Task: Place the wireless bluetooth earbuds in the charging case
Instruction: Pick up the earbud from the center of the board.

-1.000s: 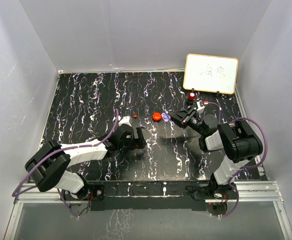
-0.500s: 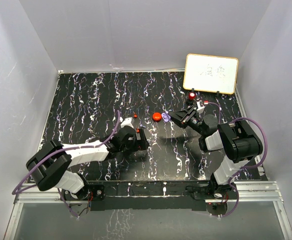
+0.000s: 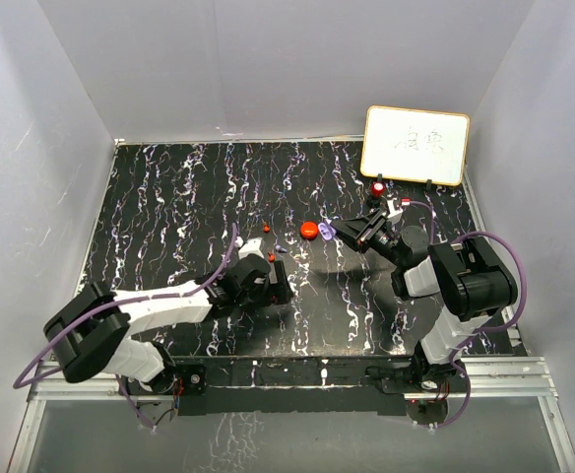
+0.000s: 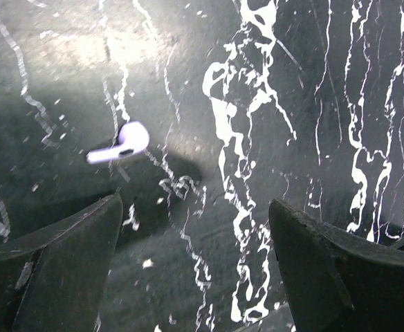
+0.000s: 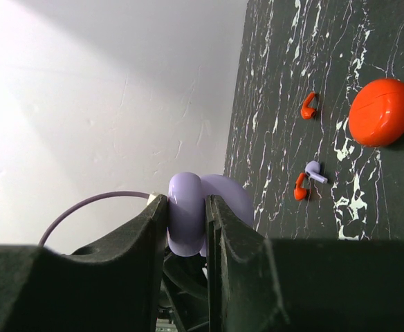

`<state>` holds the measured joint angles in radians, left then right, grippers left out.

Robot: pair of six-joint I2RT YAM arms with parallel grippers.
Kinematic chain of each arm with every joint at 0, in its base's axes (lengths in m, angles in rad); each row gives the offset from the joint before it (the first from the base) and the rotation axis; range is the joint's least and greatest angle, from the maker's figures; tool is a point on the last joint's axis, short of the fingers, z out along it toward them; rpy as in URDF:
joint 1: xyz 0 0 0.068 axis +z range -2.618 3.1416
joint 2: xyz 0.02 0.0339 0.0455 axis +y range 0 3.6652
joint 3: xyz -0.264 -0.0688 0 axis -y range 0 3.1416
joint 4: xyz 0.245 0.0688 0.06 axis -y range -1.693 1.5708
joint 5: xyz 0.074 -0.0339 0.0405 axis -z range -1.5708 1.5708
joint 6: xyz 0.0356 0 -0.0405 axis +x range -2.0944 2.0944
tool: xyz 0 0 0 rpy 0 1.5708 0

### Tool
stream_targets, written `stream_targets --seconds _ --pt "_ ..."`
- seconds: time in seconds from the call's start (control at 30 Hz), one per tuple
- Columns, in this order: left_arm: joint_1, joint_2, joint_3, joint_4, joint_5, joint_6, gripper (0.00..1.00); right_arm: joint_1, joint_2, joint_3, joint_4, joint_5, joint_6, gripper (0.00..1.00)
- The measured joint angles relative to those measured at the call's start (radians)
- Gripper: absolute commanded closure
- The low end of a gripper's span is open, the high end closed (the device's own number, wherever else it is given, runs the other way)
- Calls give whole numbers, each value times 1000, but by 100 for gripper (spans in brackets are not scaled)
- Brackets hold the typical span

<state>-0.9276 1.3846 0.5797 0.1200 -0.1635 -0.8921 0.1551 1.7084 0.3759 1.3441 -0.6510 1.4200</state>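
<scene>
The left gripper [image 4: 191,207] gapes wide above a small pale purple plastic earbud [image 4: 122,144] lying loose on the black marbled table [image 4: 313,104], just beyond one fingertip. The right gripper [image 5: 186,204] pinches a round pale purple plastic charging case [image 5: 185,228] held off the table, possibly hinged open.

The table [image 3: 169,197] is seen as a glossy black sheet veined in white and purple, with glare thrown back from it. The earbud [image 4: 122,144] is made of smooth, shiny pale plastic. The red case [image 5: 380,112] and purple case [image 5: 186,214] are finished in smooth satin plastic. The fingers [image 4: 57,270] of the left gripper [image 4: 195,204] are moulded in matt, faintly grainy black plastic.
</scene>
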Motion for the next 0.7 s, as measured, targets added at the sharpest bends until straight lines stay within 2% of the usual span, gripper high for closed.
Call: stream_targets --seconds 0.3,0.5,0.7 --pt "-14 -237 16 -261 -101 38 15 0 2 0 20 -4 4 100" --pt "-15 -203 27 -274 -142 140 8 0 2 0 29 -8 5 100" --pt "-16 -141 26 -190 -146 261 5 0 2 0 29 -11 4 100"
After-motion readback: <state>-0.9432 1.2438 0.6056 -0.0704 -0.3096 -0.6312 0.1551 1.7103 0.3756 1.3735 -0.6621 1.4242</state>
